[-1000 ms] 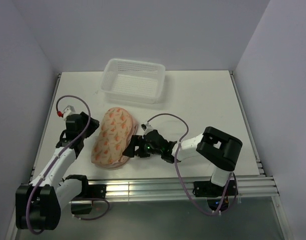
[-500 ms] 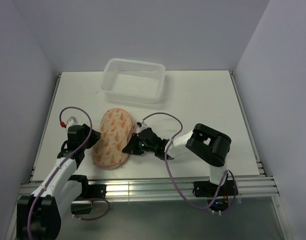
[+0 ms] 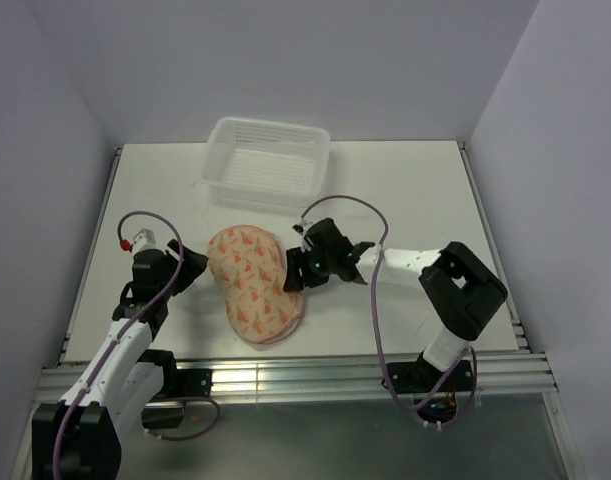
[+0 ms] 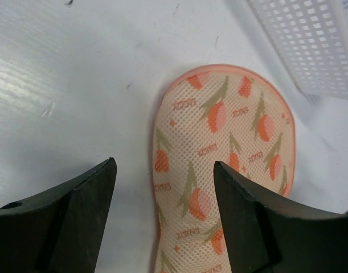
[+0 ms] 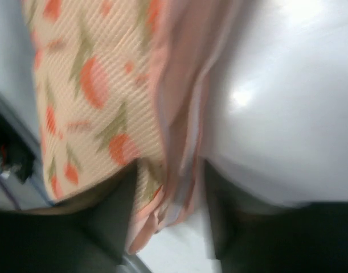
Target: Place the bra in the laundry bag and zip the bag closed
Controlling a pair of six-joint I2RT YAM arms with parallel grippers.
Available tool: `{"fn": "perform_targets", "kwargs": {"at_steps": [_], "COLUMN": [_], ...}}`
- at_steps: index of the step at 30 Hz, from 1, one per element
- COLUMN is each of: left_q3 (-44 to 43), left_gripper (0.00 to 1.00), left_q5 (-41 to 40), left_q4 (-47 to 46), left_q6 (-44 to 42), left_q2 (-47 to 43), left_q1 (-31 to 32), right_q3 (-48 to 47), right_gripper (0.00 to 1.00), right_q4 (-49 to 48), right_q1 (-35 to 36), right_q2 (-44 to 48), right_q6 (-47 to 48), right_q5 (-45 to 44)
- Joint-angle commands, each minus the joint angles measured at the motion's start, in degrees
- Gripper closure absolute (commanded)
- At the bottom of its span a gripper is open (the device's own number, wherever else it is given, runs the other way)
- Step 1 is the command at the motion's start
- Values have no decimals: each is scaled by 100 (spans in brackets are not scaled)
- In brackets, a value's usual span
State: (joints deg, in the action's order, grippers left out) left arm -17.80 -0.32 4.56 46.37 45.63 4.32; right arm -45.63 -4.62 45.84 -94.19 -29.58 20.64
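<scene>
Laundry bag point(image 3: 255, 283): peanut-shaped peach pouch with orange print, lying flat on the white table point(image 3: 405, 190) at lower centre-left of the top view, its long axis running from upper left to lower right. Right gripper point(image 3: 296, 274): at the bag's right edge, about mid-length. In the blurred right wrist view its two dark fingers point(image 5: 119, 213) are apart at that edge of the bag point(image 5: 88, 96), with the seam unpinched between them. Pale pink fabric layers show along this edge; whether they are lining or the bra cannot be told. Left gripper point(image 3: 193, 268): just left of the bag's upper lobe and apart from it. In the left wrist view its jaws are spread wide and released, framing the bag's rounded end point(image 4: 219, 170). White mesh basket point(image 3: 268, 160): upper centre, well apart from the bag.
</scene>
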Motion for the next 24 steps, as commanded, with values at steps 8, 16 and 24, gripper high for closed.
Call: {"fn": "perform_targets", "kwargs": {"at_steps": [8, 16, 24], "left_q3": [137, -276, -285], "left_gripper": [20, 20, 33], "left_q5": [594, 444, 436], "left_q4": [-1683, -2309, -2907], "left_q6": [-49, -233, -322], "left_q2": [735, 2080, 2574], "left_q1": [25, -27, -36], "right_q3": [-775, 2663, 2919], "right_gripper": [19, 13, 7], "right_q4": [1563, -714, -2428], "right_q1": [-692, 669, 1533], "right_q2": [1278, 3618, 2707], "right_q6": [745, -2109, -2939], "right_q5": [-1327, -1563, -1686]}}
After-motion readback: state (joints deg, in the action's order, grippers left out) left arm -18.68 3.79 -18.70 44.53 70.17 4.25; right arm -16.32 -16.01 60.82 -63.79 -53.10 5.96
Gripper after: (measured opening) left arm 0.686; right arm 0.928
